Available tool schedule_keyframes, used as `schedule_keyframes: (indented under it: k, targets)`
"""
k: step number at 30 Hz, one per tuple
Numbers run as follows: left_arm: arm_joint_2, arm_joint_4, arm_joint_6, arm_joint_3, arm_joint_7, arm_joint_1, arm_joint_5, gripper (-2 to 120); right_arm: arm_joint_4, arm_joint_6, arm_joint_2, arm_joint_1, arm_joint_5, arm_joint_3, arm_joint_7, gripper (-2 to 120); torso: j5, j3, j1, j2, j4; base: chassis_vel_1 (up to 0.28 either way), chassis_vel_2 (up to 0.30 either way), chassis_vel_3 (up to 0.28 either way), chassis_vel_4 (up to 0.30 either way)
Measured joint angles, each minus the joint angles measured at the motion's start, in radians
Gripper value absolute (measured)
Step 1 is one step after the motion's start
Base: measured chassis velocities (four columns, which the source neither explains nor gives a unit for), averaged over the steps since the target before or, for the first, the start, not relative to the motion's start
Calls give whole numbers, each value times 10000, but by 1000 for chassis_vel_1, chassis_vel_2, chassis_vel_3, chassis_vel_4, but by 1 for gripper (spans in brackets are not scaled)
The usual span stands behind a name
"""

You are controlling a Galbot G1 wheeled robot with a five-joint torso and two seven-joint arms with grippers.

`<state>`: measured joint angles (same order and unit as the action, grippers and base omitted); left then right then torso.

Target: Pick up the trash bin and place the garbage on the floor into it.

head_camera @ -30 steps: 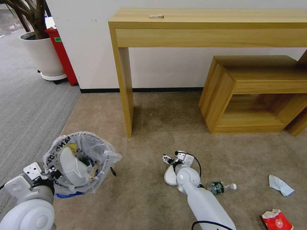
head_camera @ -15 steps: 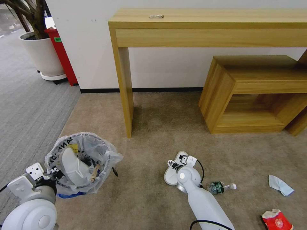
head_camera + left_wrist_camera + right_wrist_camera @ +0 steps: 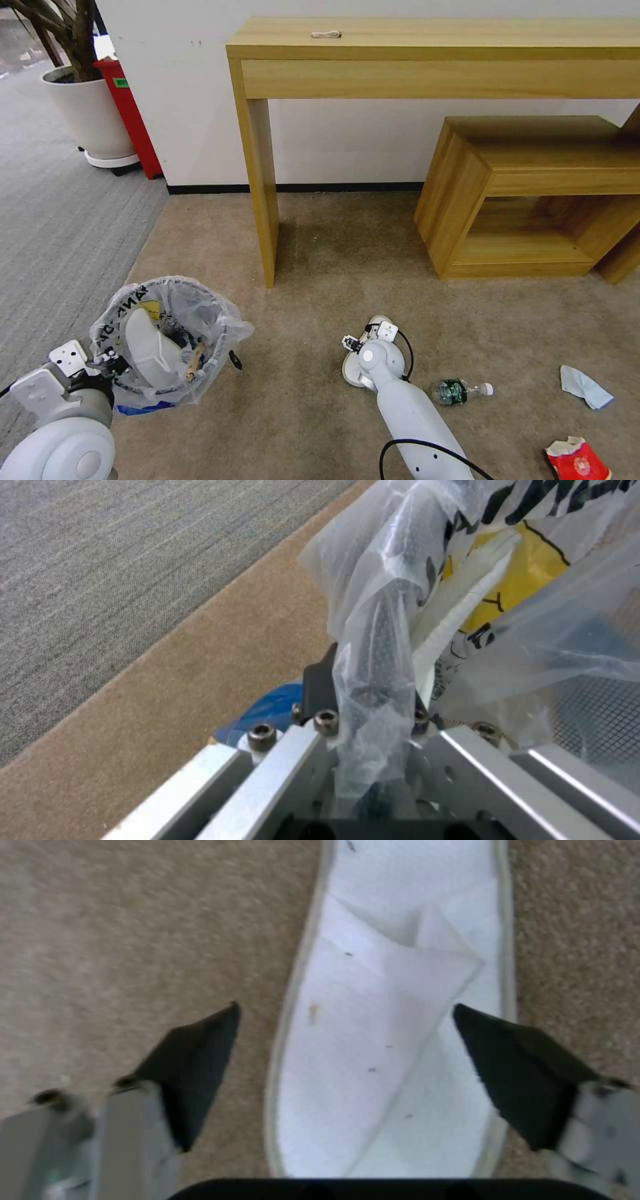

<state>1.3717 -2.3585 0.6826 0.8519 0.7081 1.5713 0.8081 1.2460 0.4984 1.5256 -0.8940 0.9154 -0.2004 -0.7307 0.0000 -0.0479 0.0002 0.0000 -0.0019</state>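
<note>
Where the tan carpet (image 3: 320, 280) meets a grey ribbed carpet (image 3: 60, 220) at the left, the head view takes in a white wall, a long wooden console table (image 3: 433, 60), a low wooden bench (image 3: 533, 193) at right, and a potted plant (image 3: 87, 113) with a red box (image 3: 130, 113) in the upper left. At lower left stands the trash bin (image 3: 167, 340), its printed plastic liner holding a white slipper (image 3: 150, 350) and a wooden stick (image 3: 195, 360). The left gripper (image 3: 110, 365) sits at the bin's near rim. At lower centre the right gripper (image 3: 363, 340) hangs over a second slipper (image 3: 353, 367) on the carpet. A crushed bottle (image 3: 460, 390), blue tissue (image 3: 585, 387) and red wrapper (image 3: 577, 460) lie at lower right.

The left wrist view adds that the left gripper (image 3: 370, 700) is clamped tight on the bin's rim and liner (image 3: 400, 605).

The right wrist view adds that the right gripper (image 3: 343, 1065) has its fingers (image 3: 193, 1065) spread wide, straddling the slipper (image 3: 393, 1030) and holding nothing.

Since half a second ago, the right arm has shifted slightly leftward over the slipper; the bin stays put.
</note>
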Motion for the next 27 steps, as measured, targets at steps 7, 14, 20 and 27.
schedule_keyframes:
  k: [7,14,20,27]
  targets:
    - [13,53,0,-51,1,-85,0,0,-227,16,-121,18,-116,-110,187,57,0,0,0,0,-1,0,0,0,0]
    - [53,79,0,-115,5,-112,-33,0,-509,-97,-213,38,-390,-203,476,28,1,0,0,0,0,0,0,0,0]
    - [55,70,6,-115,7,-125,-36,0,-610,-202,-320,63,-633,-204,694,9,1,0,0,0,0,0,0,0,0]
    - [75,17,15,-132,12,-93,-69,0,-250,-451,-531,-37,-1007,-169,1057,0,1,0,0,0,-1,0,0,0,0]
